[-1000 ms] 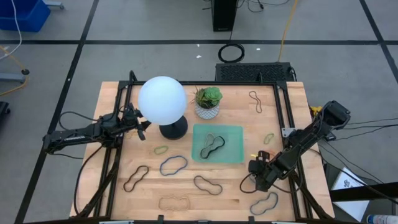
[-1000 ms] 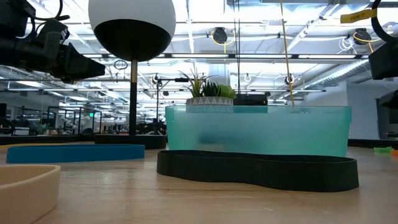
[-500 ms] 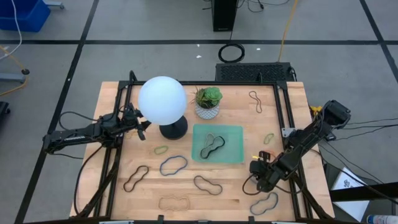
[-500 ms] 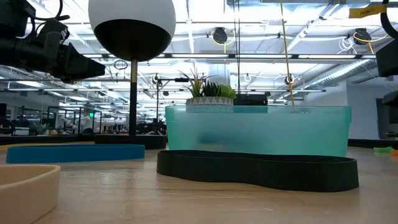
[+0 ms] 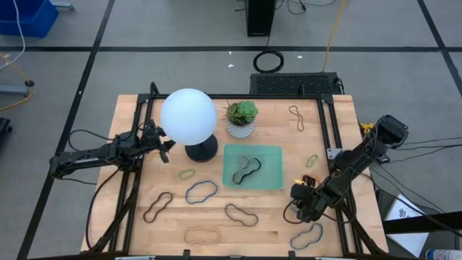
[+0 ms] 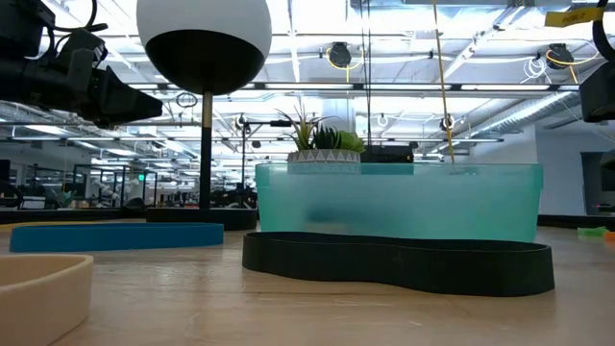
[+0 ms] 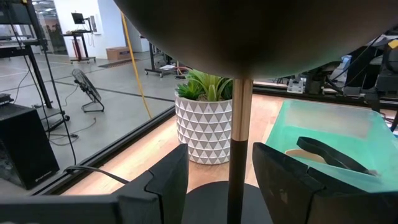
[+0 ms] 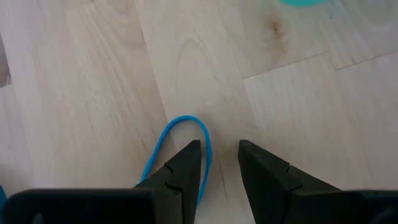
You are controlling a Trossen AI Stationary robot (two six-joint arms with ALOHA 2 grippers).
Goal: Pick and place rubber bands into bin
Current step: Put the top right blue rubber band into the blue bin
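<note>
The mint-green bin (image 5: 253, 166) sits mid-table with a black rubber band (image 5: 249, 167) lying in it. Several rubber bands lie flat on the wood: blue (image 5: 201, 191), black (image 5: 241, 214), tan (image 5: 201, 235), brown (image 5: 157, 206), green (image 5: 187, 174). My right gripper (image 5: 302, 209) is open near the table's right front. In the right wrist view (image 8: 219, 146) it points down over the end of a blue band (image 8: 180, 134), which runs beside one finger. I cannot tell whether they touch. My left gripper (image 5: 167, 148) is open at the left, its fingers pointing toward the lamp stem (image 7: 239, 137) but short of it.
A lamp with a white globe (image 5: 188, 115) and a black base (image 5: 201, 150) stands left of the bin. A small white plant pot (image 5: 240, 119) stands behind it. More bands lie at the right: brown (image 5: 297, 119), green (image 5: 312, 160), dark blue (image 5: 307, 235).
My right arm has shifted slightly. No band has moved.
</note>
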